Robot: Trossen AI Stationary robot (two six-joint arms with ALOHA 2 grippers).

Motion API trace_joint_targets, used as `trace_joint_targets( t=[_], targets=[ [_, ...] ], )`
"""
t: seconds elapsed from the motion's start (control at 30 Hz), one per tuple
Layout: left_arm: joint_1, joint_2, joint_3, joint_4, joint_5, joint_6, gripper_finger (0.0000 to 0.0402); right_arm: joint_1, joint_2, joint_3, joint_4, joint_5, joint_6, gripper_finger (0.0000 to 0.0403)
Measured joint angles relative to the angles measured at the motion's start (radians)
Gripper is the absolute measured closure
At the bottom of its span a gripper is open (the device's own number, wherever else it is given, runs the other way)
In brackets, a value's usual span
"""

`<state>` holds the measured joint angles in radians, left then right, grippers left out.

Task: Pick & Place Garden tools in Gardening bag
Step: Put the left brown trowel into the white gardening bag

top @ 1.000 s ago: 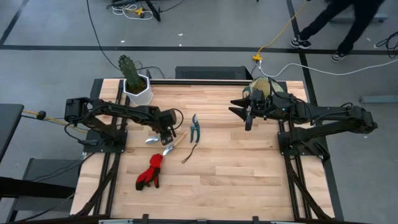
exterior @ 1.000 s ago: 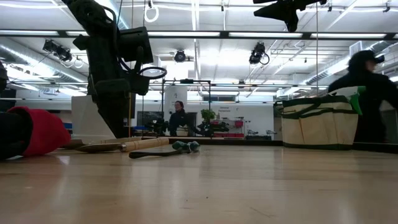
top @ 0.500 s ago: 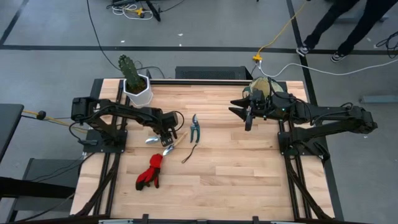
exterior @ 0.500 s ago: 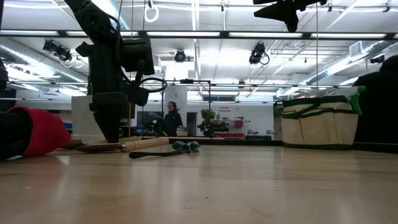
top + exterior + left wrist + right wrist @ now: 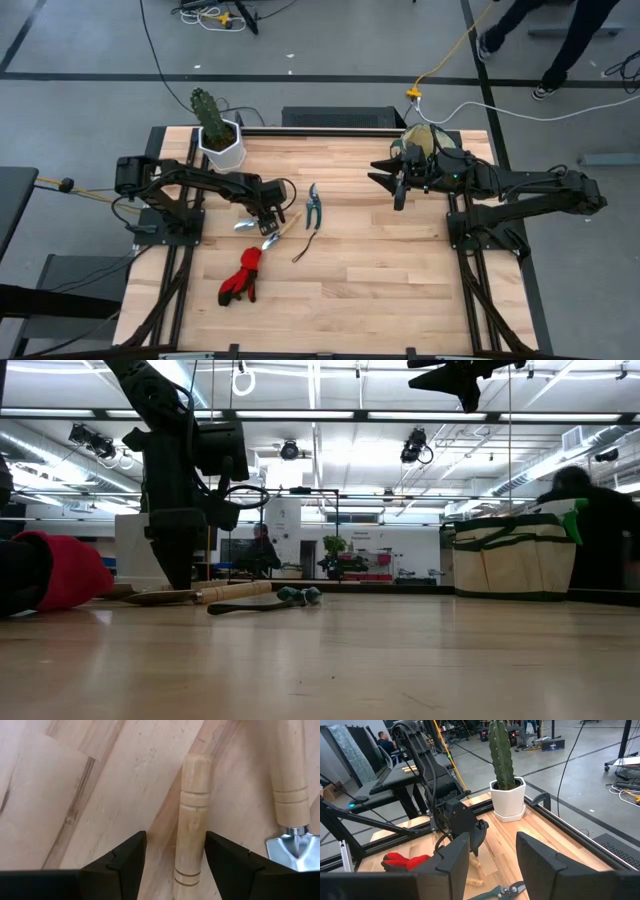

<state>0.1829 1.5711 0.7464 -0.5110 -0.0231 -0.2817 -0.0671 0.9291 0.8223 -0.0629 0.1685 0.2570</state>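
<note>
On the pale plank table (image 5: 380, 260), a smooth, round wooden trowel handle (image 5: 192, 820) with turned grooves lies between the open fingers of the lowered left gripper (image 5: 175, 851); right gripper (image 5: 392, 180) hovers open beside the beige bag (image 5: 422, 137).

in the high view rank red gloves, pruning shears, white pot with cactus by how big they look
1. white pot with cactus, largest
2. red gloves
3. pruning shears, smallest, though close to the gloves in length, just slimmer
</note>
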Motion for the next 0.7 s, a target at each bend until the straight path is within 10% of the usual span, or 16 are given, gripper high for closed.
trace_joint_targets(
  t=[0.7],
  targets=[
    [0.001,0.002,-0.001,0.002,-0.003,-0.013,0.0314,0.0,0.0,0.0,0.001,0.0,0.0,0.0241]
  ],
)
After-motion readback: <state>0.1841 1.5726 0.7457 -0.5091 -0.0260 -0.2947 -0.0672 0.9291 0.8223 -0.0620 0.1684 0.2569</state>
